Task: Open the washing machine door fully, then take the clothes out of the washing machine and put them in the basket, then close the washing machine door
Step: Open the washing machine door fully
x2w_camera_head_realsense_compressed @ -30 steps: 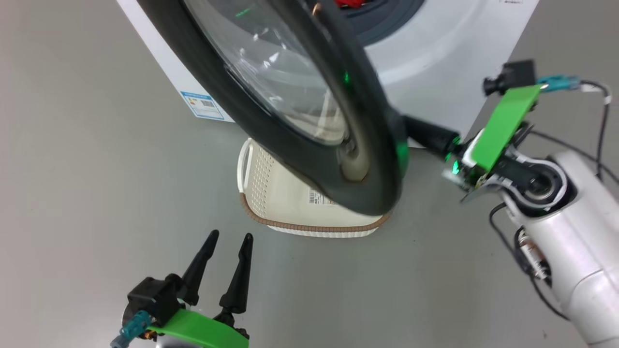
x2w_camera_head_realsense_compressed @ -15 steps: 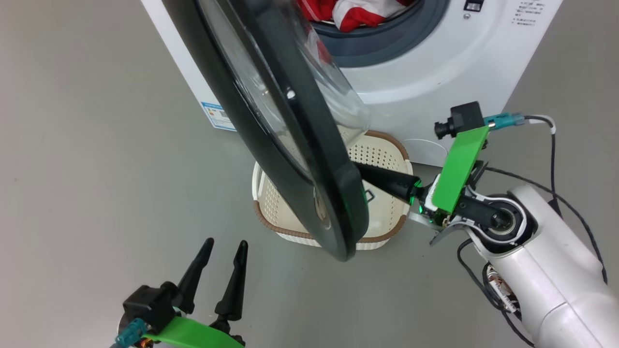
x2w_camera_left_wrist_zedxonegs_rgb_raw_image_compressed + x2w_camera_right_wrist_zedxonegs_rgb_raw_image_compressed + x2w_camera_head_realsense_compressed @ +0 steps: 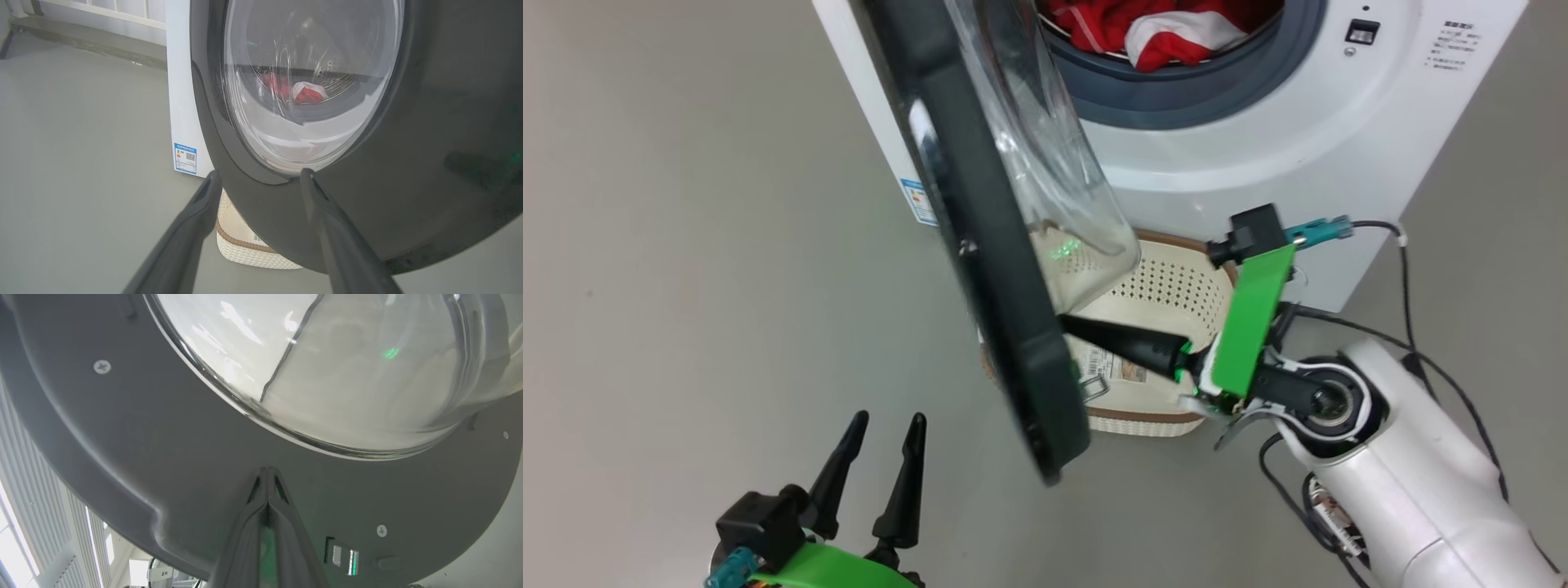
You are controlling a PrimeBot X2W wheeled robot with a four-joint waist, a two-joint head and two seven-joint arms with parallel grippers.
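The washing machine [image 3: 1258, 155] is a white box with its door [image 3: 980, 245] swung out, seen almost edge-on, black rim towards me and glass bowl [image 3: 1054, 163] facing the drum. Red and white clothes [image 3: 1168, 28] lie in the drum mouth. My right gripper [image 3: 1068, 322] is shut, holding nothing; its tips press the door's dark grey inner frame [image 3: 143, 437] just below the glass [image 3: 347, 355], right gripper [image 3: 267, 470]. The cream basket [image 3: 1168, 294] sits on the floor under the door. My left gripper [image 3: 888, 418] hangs open and empty at lower left, facing the door's outer side [image 3: 429, 122].
Grey floor lies open to the left of the machine. A blue label [image 3: 186, 158] marks the machine's front panel. The door latch [image 3: 341, 555] sits near my right fingertips. Cables [image 3: 1405, 269] trail from my right wrist. A wall base runs behind the machine [image 3: 81, 45].
The door has swung further open, to the left, with my shut right gripper following on its inner side. The head view has shifted, so more of the drum opening and clothes shows. The left gripper has moved a little.
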